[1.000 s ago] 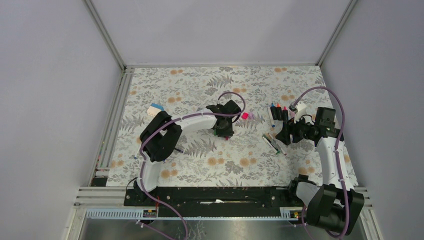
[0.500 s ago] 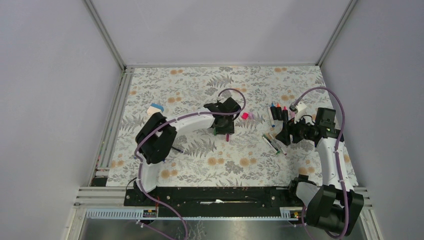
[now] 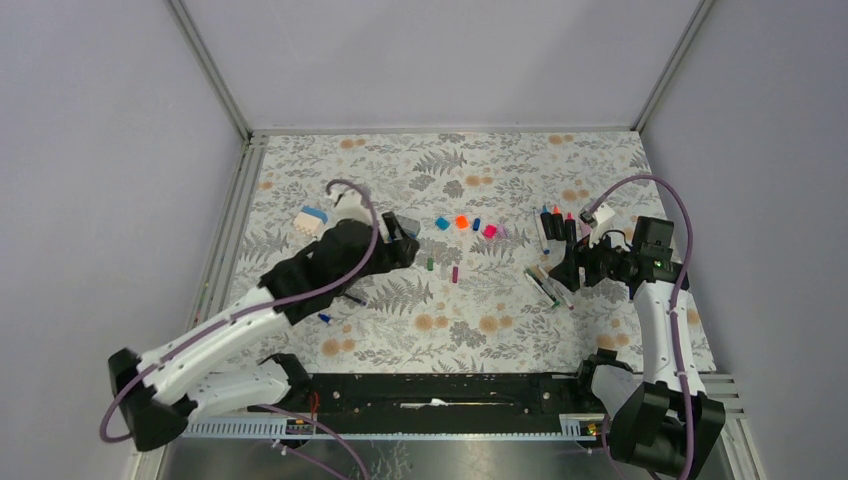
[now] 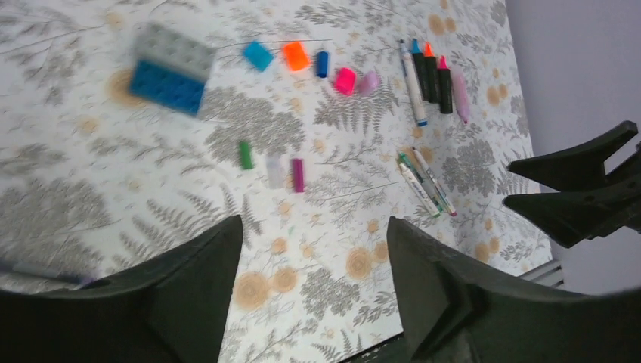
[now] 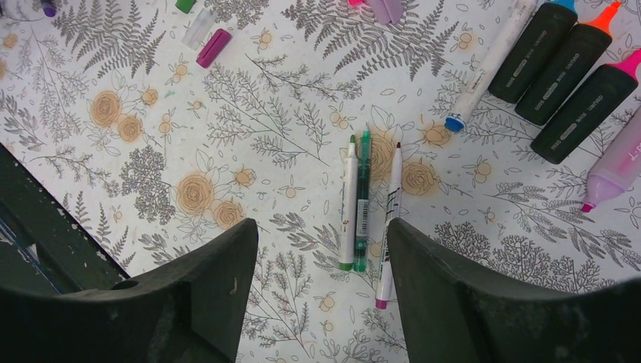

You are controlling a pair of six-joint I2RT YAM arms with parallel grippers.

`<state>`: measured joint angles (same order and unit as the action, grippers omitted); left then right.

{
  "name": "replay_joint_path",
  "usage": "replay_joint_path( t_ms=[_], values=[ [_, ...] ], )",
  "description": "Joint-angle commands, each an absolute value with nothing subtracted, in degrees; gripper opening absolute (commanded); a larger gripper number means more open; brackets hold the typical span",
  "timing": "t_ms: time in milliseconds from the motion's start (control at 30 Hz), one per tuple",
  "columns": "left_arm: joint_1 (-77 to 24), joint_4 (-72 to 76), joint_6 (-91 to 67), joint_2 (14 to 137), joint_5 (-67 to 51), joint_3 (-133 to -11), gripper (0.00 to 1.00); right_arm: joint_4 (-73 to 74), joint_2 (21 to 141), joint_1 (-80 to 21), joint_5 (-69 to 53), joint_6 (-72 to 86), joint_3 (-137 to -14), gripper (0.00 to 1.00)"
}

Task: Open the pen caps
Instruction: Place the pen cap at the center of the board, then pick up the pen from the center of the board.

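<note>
Loose pen caps lie mid-table: blue, orange, pink, green and purple. The left wrist view shows the same caps, among them green, a clear one and purple. My left gripper is open and empty, hovering left of the caps. My right gripper is open and empty above three thin pens. Uncapped highlighters lie side by side beyond them.
A blue-and-grey block sits at the left, behind the left arm. A small blue piece and a dark pen lie near the left arm. A white pen with a blue tip lies beside the highlighters.
The left gripper has opened and pulled back to the left, away from the green and purple caps, uncovering the blue and orange caps. The right arm has hardly moved.
</note>
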<state>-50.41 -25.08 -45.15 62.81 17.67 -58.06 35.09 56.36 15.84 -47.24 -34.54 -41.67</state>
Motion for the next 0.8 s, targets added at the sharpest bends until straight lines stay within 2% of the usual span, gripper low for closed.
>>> replay_joint_path(
  t_ms=[0, 100, 133, 300, 433, 767],
  values=[
    [-48.7, -26.9, -48.4, 50.9, 24.8, -48.2, 0.79, 35.6, 55.0, 16.1, -50.1, -35.2, -41.4, 0.71],
    [-46.6, -29.8, -50.8, 46.2, 23.6, -44.8, 0.96, 35.9, 54.9, 16.0, -50.8, -35.5, -41.5, 0.71],
    [-45.9, -30.9, -52.2, 45.3, 23.1, -43.8, 0.99, 35.9, 54.9, 16.1, -50.9, -35.4, -41.5, 0.71],
    [-43.4, -33.4, -57.8, 44.3, 20.1, -38.4, 0.99, 35.9, 54.8, 16.0, -51.3, -35.4, -41.3, 0.71],
    [-41.8, -34.8, -59.9, 48.4, 18.0, -37.7, 0.99, 35.8, 54.8, 16.1, -51.2, -35.4, -41.2, 0.71],
    [-40.0, -40.2, -74.6, 62.6, 25.5, -40.3, 0.98, 35.7, 56.0, 16.1, -51.5, -35.4, -41.0, 0.71]
  ],
)
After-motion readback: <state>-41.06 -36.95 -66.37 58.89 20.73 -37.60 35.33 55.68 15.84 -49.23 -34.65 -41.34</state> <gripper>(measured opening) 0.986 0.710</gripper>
